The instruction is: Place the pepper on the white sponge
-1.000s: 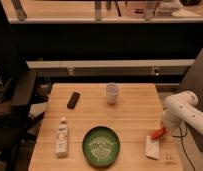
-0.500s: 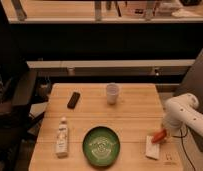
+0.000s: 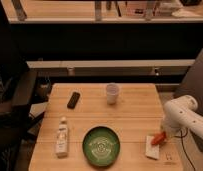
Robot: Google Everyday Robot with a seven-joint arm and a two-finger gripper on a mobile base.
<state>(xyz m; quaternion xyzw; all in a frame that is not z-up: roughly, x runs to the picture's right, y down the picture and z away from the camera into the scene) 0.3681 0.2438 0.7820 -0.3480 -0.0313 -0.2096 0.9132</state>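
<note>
At the desk's (image 3: 130,117) near right corner lies the white sponge (image 3: 152,148), flat on the wood. The pepper (image 3: 157,138) hangs just over the sponge's far right part, perhaps touching it; contact cannot be told. The tool (image 3: 161,135) is shut on the pepper, reaching in from the desk's right edge. Along the near edge, the green plate (image 3: 101,145) sits in the middle and the white bottle (image 3: 62,137) near the left corner. Farther back stand the white cup (image 3: 112,93) and a dark flat object (image 3: 73,100). The step in hand looks like the release. Next, the tool should part and the pepper settle squarely on the sponge, then the tool should lift straight up.
</note>
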